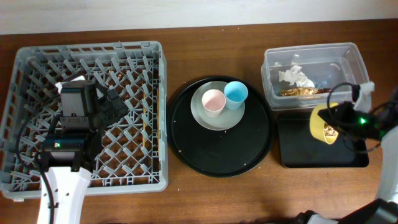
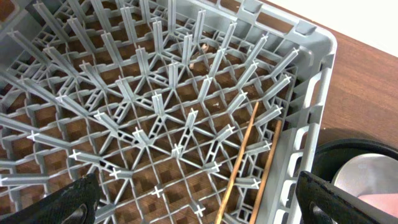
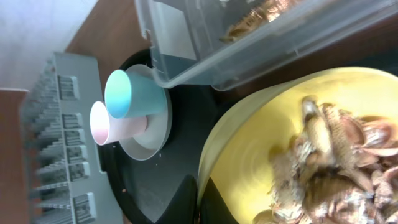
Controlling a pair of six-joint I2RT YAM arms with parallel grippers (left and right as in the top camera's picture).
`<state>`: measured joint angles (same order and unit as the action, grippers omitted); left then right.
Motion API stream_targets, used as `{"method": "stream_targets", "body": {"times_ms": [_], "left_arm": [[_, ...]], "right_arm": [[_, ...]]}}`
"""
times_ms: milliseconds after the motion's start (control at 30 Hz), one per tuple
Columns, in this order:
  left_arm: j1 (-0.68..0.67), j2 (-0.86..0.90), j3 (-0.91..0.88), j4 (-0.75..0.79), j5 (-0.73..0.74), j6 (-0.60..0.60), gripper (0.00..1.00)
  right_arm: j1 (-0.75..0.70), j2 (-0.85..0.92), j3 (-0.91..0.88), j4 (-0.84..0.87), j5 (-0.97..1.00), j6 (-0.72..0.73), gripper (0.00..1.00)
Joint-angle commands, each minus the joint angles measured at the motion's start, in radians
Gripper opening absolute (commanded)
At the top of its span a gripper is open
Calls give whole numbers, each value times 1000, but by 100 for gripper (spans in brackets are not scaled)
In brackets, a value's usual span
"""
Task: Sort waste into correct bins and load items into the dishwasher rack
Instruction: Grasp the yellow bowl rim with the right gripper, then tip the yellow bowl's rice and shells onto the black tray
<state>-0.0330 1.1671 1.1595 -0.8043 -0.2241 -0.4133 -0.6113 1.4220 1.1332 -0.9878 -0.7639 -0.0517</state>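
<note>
Roughly midway, judging by the layout. Already binned, right of the large round black tray (image 1: 186, 137): crumpled white tissue (image 1: 295, 76) and shiny gold-brown foil wrapper (image 1: 305, 91), both inside the clear plastic rectangular tub (image 1: 311, 53). Already loaded, left of that tray: thin wooden chopsticks (image 2: 239, 158), lying flat in the big grey pegged dishwasher rack (image 1: 93, 47) by its tray-side wall. In hand: yellow bowl (image 1: 320, 122), clamped at the rim by the right gripper (image 1: 334, 119), tilted above the shallow black rectangular tray (image 1: 298, 152) right of the round tray, beige crumbly food scraps (image 3: 336, 162) not yet tipped out. Left to load, on the round tray: small pink cup (image 1: 213, 101) and small light-blue cup (image 1: 236, 93), side by side on the pale grey-green round plate (image 1: 214, 123). Over the rack: left gripper (image 2: 199, 186), fingers spread wide, empty. Tight spot: the tub wall just beside the bowl. Plenty of free cells among the rack's pegs.
</note>
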Motion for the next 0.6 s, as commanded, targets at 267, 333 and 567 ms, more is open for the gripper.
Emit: {"method": "stream_targets", "body": {"times_ms": [267, 333, 567], "left_arm": [[3, -1, 7, 1, 3, -13, 99], [3, -1, 7, 1, 3, -13, 99], [3, -1, 7, 1, 3, -13, 99]], "right_arm": [[-275, 32, -474, 595, -662, -22, 4], [-275, 72, -494, 649, -719, -23, 4], [-275, 146, -494, 749, -788, 116, 4]]}}
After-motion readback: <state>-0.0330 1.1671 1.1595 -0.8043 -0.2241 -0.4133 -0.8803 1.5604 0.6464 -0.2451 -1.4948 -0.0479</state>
